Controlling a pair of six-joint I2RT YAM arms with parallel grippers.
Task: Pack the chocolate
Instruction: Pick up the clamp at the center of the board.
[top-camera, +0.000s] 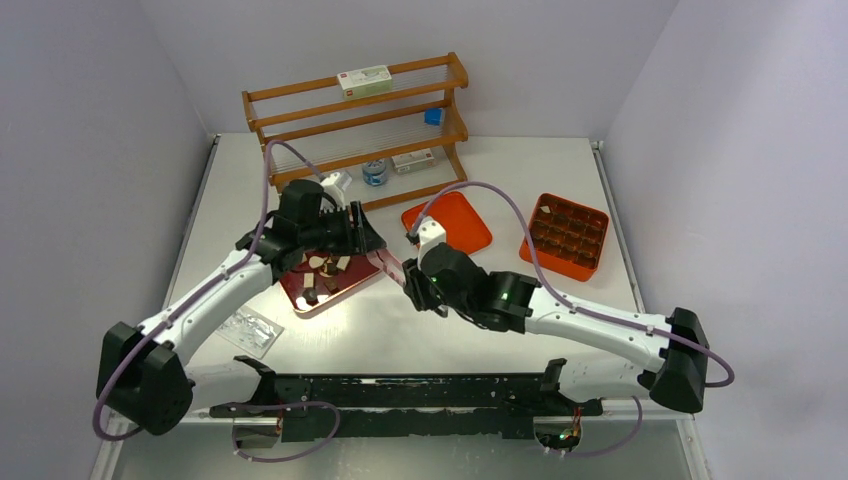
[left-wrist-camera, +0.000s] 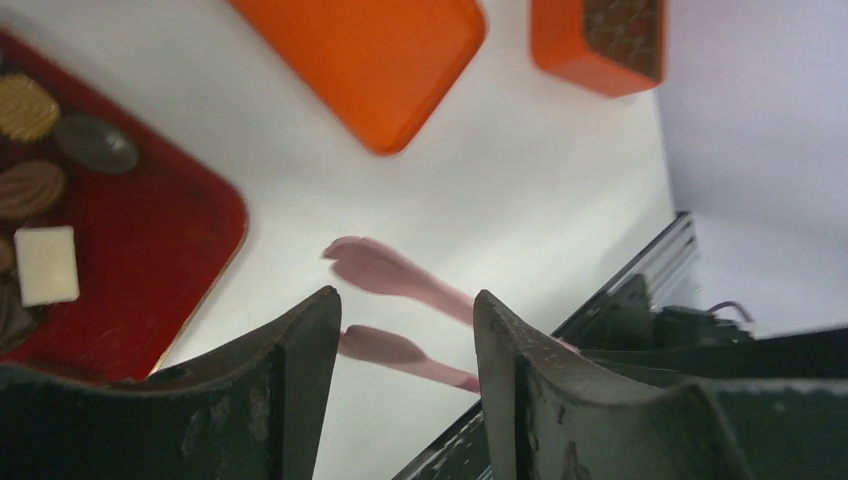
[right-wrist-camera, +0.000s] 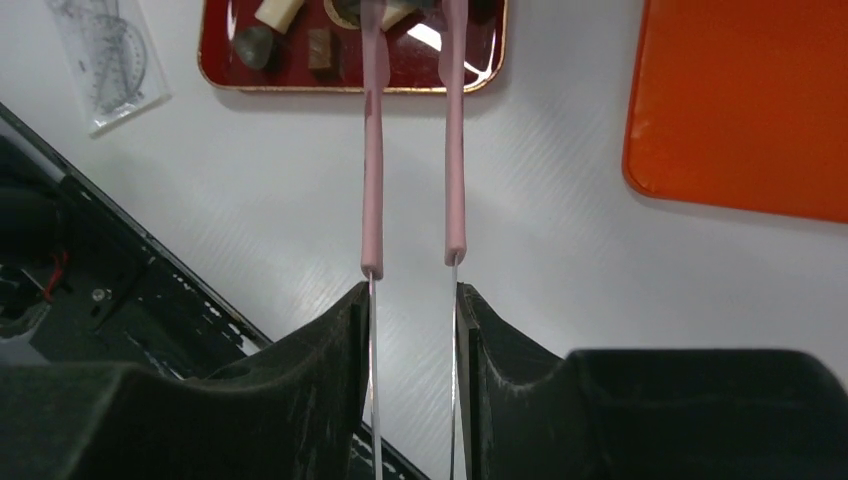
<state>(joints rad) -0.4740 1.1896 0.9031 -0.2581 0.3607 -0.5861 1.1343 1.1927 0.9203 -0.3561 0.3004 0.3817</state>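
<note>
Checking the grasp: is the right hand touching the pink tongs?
Touching. Right wrist view: both arms of the pink tongs lie against the fingers of the right hand.

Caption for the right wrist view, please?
Right gripper holds pink tongs, their tips over the chocolate on the dark red tray.

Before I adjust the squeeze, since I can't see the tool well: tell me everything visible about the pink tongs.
The pink tongs are two slim arms: shiny metal strips at the back, pink sleeves forward, rounded flattened tips. The right hand pinches the metal part. The arms stand apart, nearly parallel, aimed at the dark red tray; nothing visibly gripped.
</note>
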